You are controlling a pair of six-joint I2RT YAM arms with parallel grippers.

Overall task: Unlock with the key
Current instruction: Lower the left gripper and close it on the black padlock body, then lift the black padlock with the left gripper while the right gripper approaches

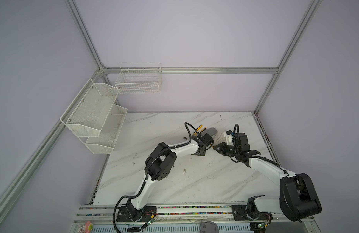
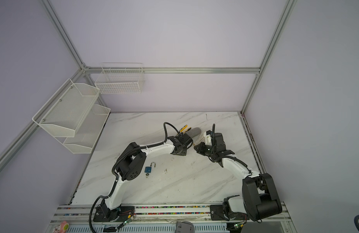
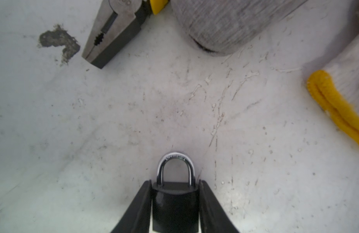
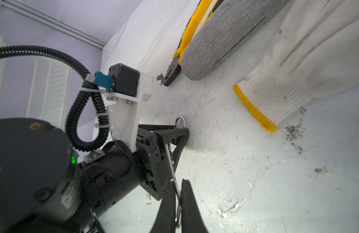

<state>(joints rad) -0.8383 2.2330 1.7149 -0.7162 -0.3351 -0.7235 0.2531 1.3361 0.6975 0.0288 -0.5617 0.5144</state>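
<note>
While left claw [image 3: 175, 181] sits clamped on the black padlock [image 3: 175, 205], one finger flat against each side of the body, the chrome shackle [image 3: 175, 161] sticks out past the fingertips and looks closed. Lock is low over the bench [image 3: 93, 121]; can't tell if it touches the surface.

Right claw [image 4: 179, 191] is pinched together on the key [image 4: 171, 161]. The blade is seen edge-on, running out from the fingertips toward the left claw, and the key ring [image 4: 178, 218] hangs back between the fingers. Blade tip is close to the left claw's body; contact unclear.

Both top views put the two claws nose to nose around mid-bench toward the far side, tips near each other.

Beyond the lock:
- Pliers [image 3: 112, 30], yellow handles, jaws shut, flat on the bench.
- Grey fabric case [image 3: 225, 24] just beside the pliers.
- White knit glove [image 4: 295, 60] with yellow cuff [image 3: 336, 109], near the case.

A blue padlock [image 2: 148, 169] lies on the bench by the left arm's elbow, well apart from both claws, visible in a top view.
</note>
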